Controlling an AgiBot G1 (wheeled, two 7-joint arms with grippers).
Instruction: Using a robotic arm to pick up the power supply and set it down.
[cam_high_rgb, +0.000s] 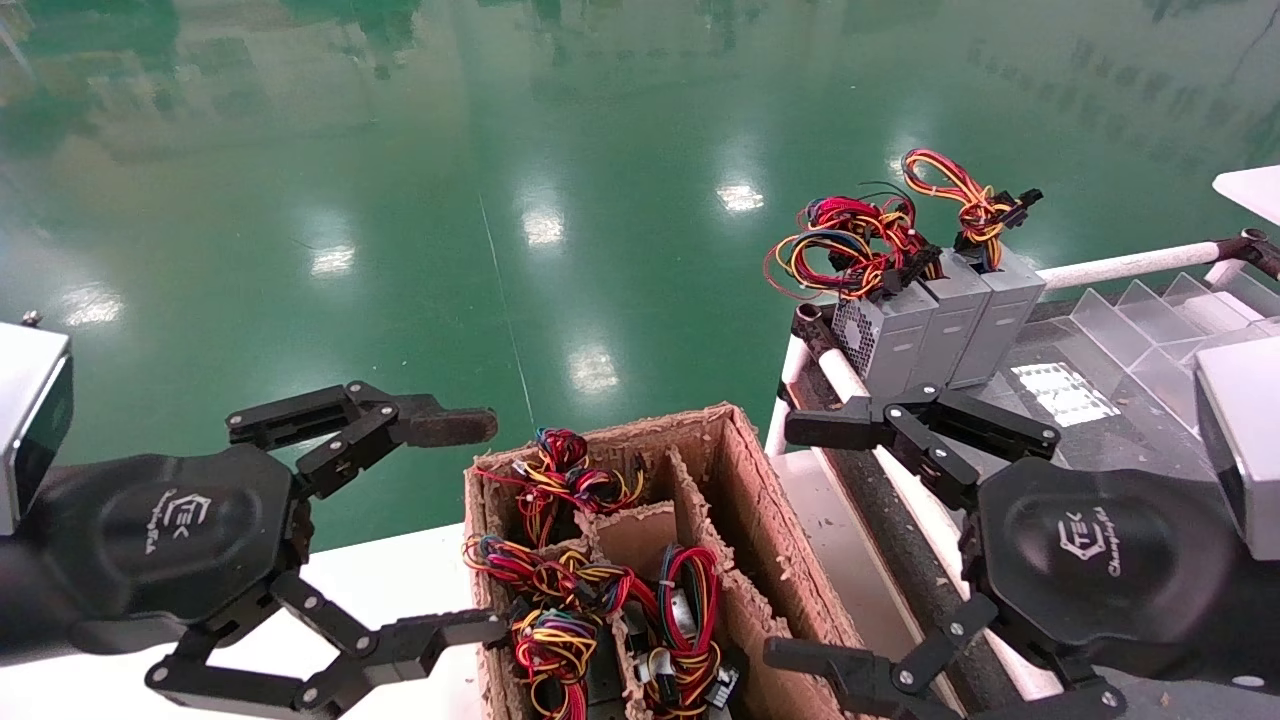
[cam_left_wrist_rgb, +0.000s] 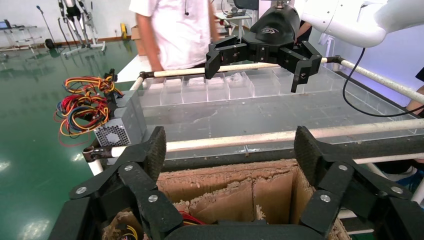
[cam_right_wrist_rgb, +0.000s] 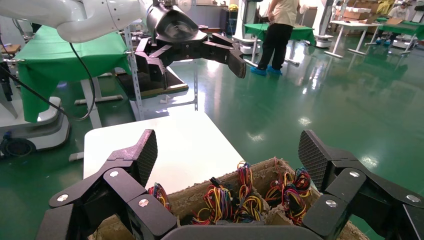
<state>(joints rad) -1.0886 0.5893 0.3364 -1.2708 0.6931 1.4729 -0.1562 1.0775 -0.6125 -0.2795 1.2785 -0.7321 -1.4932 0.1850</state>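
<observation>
In the head view, the cardboard box (cam_high_rgb: 640, 560) with dividers stands near the middle, and several power supplies lie in its compartments under bundles of coloured wires (cam_high_rgb: 560, 470). Three grey power supplies (cam_high_rgb: 935, 325) already stand in a row on the far right, on the rack (cam_high_rgb: 830, 365) with white tubes. So I judge a part of the work is done, and more units wait in the box. The left gripper (cam_high_rgb: 470, 530) hangs left of the box, jaws spread wide, holding nothing. The right gripper (cam_high_rgb: 815, 540) hangs right of the box, also wide open and empty.

In the left wrist view, the left fingers (cam_left_wrist_rgb: 155, 150) stand far apart above the box and touch nothing.

In the right wrist view, the right fingers (cam_right_wrist_rgb: 142, 155) are also released, above the wires; a new pick is not yet begun.
</observation>
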